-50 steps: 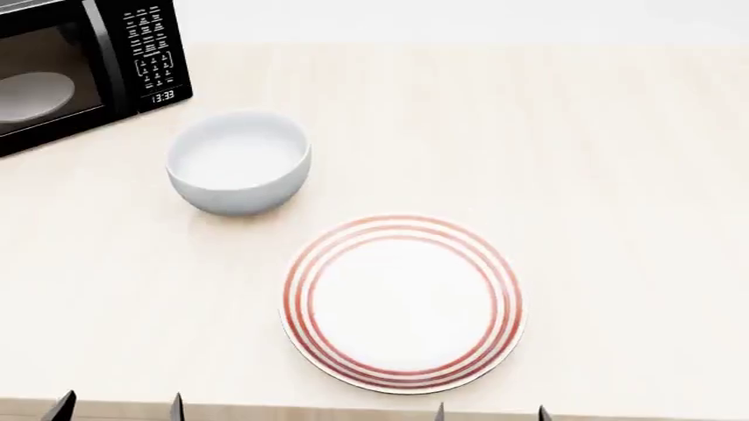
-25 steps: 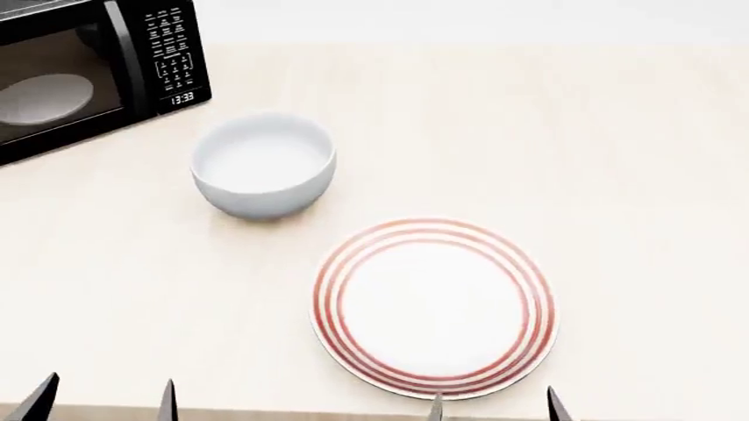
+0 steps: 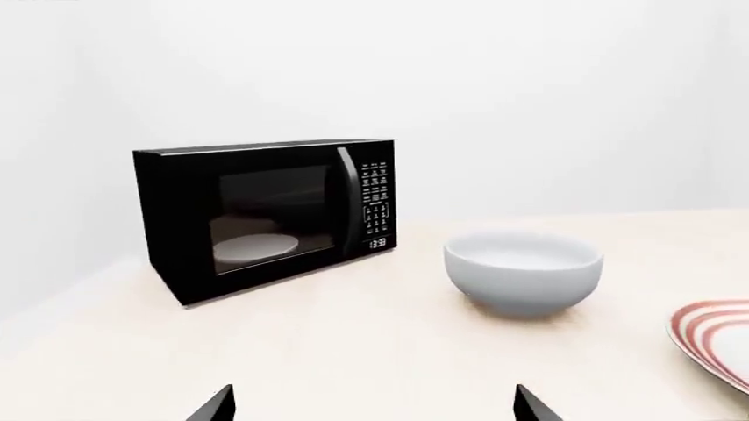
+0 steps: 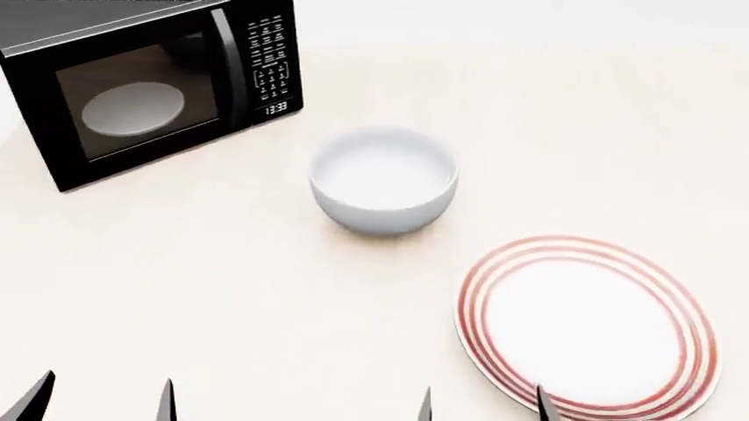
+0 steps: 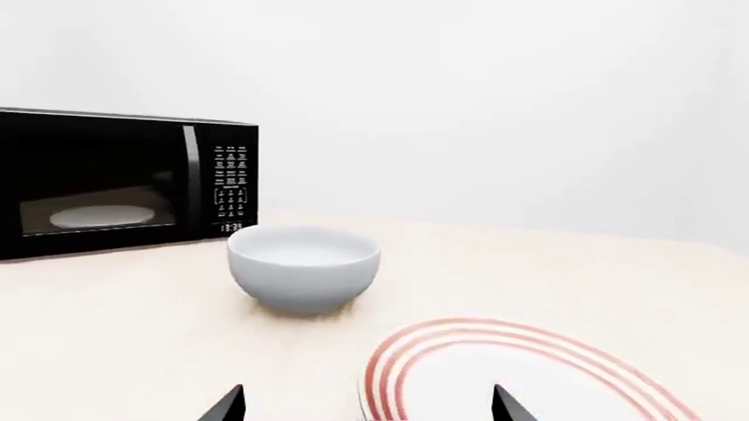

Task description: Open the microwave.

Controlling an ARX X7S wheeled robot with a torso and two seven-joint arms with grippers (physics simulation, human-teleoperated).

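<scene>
You're basically in a simulated kitchen setup here. You've got a black microwave (image 4: 158,92) sitting on a pale wood-look surface (image 4: 210,289), with a plain white bowl (image 4: 383,180) and a red-ringed plate (image 4: 585,324) laid out nearby. The walls are blank white, so it reads more like a bare render than a lived-in home.

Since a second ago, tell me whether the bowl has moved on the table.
No. The bowl keeps its place between the microwave and plate; the view itself shifted.
</scene>
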